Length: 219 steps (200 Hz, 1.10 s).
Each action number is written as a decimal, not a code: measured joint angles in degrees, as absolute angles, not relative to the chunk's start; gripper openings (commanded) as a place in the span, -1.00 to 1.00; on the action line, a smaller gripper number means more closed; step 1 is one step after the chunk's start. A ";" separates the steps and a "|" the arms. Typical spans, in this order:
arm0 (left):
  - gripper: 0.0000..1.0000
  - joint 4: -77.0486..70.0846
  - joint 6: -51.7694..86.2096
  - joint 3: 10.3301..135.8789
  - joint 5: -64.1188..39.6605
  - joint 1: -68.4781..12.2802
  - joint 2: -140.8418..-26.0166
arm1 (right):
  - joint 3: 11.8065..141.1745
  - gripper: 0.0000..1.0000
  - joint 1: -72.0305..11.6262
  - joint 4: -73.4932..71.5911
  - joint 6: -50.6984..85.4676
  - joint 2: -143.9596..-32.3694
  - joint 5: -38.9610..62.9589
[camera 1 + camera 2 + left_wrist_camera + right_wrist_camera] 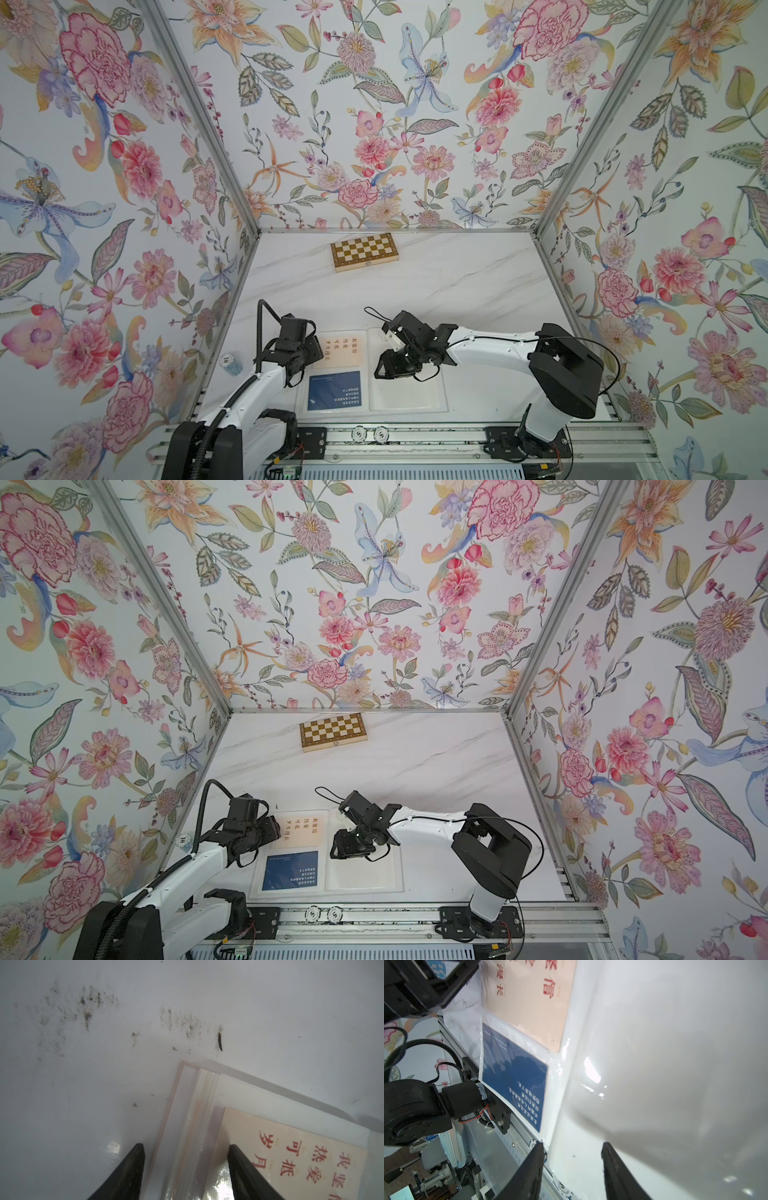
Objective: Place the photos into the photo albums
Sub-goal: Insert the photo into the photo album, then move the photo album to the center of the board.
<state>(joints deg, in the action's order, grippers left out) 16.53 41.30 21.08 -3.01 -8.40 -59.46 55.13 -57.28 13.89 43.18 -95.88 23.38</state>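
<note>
The white photo album [407,399] [365,875] lies open near the table's front edge. Its left page holds two photos in translucent sleeves: a cream one with red characters [343,351] [301,831] [291,1147] [529,1001] and, nearer the front, a navy one [336,390] [291,870] [515,1078]. The right page shows bare white. My left gripper [186,1147] [318,353] is open low over the album's outer left edge [199,1105], one finger over the table, the other over the cream photo. My right gripper [572,1145] [380,368] is open above the right page, holding nothing.
A checkered wooden chessboard box [364,251] [333,731] lies at the back of the marble table. A small stack of blue poker chips [230,363] [185,839] stands left of the album. Two chips [368,434] sit on the front rail. Floral walls enclose three sides.
</note>
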 measured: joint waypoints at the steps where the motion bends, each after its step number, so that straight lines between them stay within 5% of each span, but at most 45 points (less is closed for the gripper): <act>1: 0.25 16.49 41.34 21.04 -3.01 -8.40 -59.42 | 55.02 -0.03 -56.99 13.98 43.11 -95.68 23.14; 89: 0.26 15.70 41.60 20.25 -3.22 -8.40 -58.50 | 45.91 0.25 -42.94 22.33 38.33 -85.14 13.85; 219: 0.26 14.15 41.58 20.27 -3.88 -9.43 -59.48 | 40.93 0.32 -41.80 21.54 38.35 -83.46 13.15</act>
